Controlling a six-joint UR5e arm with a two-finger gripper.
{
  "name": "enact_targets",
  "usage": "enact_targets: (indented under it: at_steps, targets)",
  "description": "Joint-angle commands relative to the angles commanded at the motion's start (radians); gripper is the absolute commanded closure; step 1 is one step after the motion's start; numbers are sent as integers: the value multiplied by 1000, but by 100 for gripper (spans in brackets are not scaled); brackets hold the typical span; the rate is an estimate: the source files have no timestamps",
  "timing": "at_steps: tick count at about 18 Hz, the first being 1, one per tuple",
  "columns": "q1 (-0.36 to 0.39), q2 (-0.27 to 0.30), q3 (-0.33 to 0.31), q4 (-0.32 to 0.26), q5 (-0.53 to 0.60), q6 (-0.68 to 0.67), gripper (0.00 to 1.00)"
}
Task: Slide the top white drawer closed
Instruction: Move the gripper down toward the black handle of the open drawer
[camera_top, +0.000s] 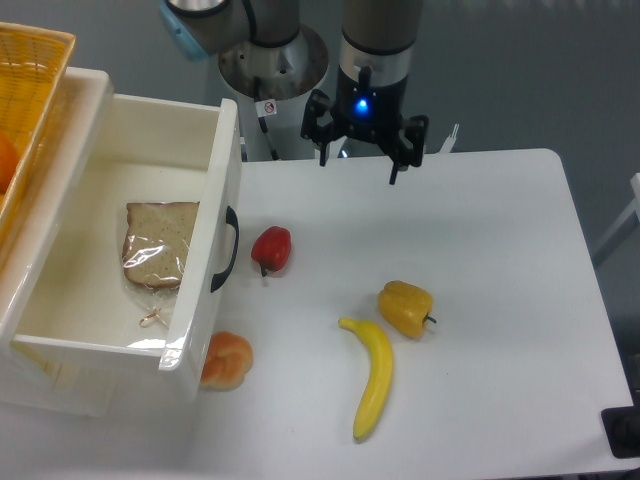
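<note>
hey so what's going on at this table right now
A robot arm is hanging over the far side of a white table with its gripper open and holding nothing. The top white drawer stands pulled out, with bagged bread inside. The gripper is well clear of the black handle. A red pepper, yellow pepper and banana lie on the table.

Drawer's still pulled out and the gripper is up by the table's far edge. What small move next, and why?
Probably bring the gripper down and left toward the black handle on the top white drawer. The drawer stands open with bagged bread inside, and the open gripper touches nothing.
</note>
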Motion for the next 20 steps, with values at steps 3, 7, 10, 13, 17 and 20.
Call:
enact_targets:
  at_steps: [3,7,10,13,17,20]
  targets:
    - [-2,-23,0,5,0,-5,0]
    - [-3,-43,-2,5,0,-11,0]
    - [-2,-69,-5,5,3,-58,0]
    - [-3,-95,-9,6,3,-132,0]
    - [-11,-112,-29,8,3,-143,0]
    - [-29,-146,-29,8,3,-146,0]
